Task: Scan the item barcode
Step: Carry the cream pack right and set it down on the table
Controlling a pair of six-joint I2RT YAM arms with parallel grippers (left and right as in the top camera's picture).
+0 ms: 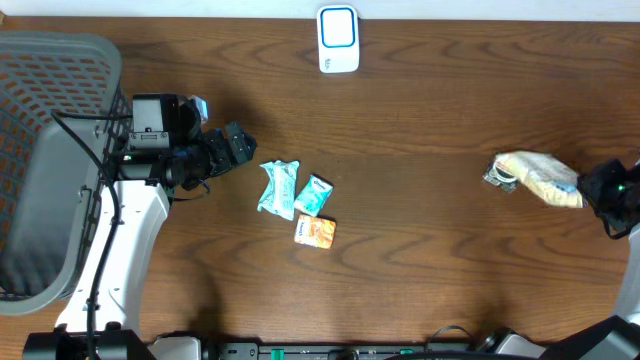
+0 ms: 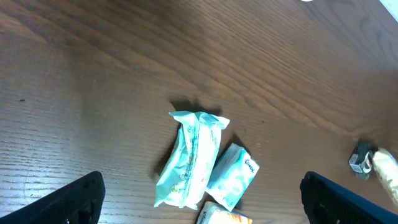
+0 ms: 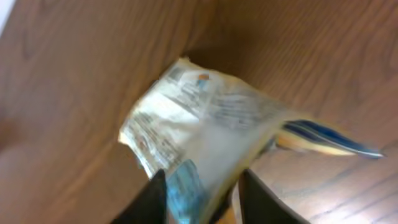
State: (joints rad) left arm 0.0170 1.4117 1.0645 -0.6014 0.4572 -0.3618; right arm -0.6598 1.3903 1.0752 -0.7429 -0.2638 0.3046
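A pale yellow snack bag point(image 1: 538, 177) with a printed label lies on the table at the right. My right gripper point(image 1: 598, 187) is at its right end. In the blurred right wrist view the bag point(image 3: 205, 118) reaches in between the fingers point(image 3: 152, 199), which stand apart round its end with a gap on the right side. The white and blue barcode scanner point(image 1: 338, 38) stands at the far edge. My left gripper point(image 1: 240, 148) is wide open, just left of three small packs and holding nothing; its fingers point(image 2: 74, 199) frame the packs from above.
A teal wipes pack point(image 1: 279, 188), a small teal tissue pack point(image 1: 314, 195) and an orange pack point(image 1: 316, 232) lie together mid-table. A grey mesh basket point(image 1: 50, 150) fills the left edge. The teal wipes pack point(image 2: 189, 158) lies ahead of the left fingers.
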